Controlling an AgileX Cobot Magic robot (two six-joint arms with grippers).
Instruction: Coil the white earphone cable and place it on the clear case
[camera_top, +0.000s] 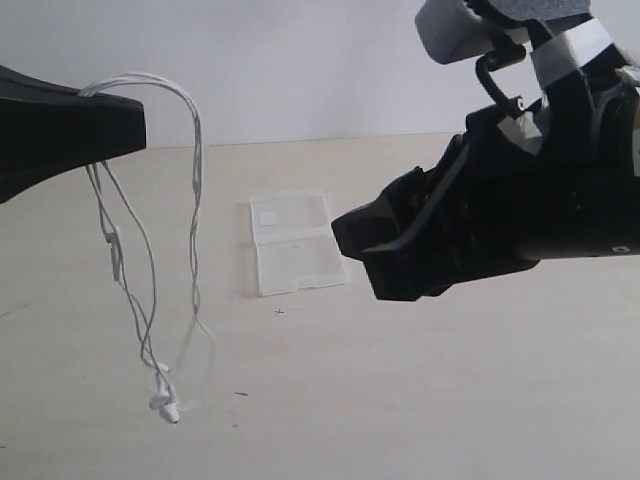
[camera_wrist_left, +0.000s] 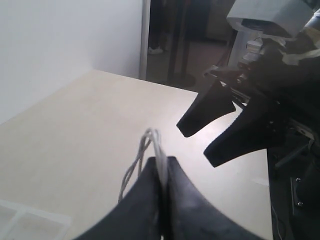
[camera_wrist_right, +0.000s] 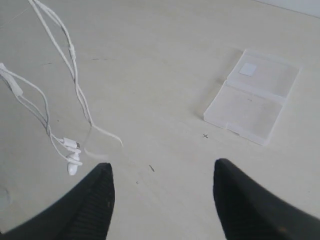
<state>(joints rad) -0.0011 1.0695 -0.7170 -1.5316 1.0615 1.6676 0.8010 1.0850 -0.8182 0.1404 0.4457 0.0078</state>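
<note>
White earphone cable (camera_top: 195, 200) judged light, limp, tangle-prone; earbuds (camera_top: 165, 403) dangle nearest, low over table (camera_top: 450, 400), contact unclear; strands rise in loose loops to left gripper (camera_wrist_left: 161, 165), clenched on bunched wires; right gripper (camera_wrist_right: 162, 172) part open, empty, well apart from cable; best hold judged mid-strand, not earbuds; clear case (camera_top: 295, 245) lies open beyond, nothing on it.

Thin white earphone cable (camera_top: 196, 190) hangs in long loops, earbuds (camera_top: 165, 403) lowest. Clear flat hinged plastic case (camera_top: 295, 243) lies open nearby.
</note>
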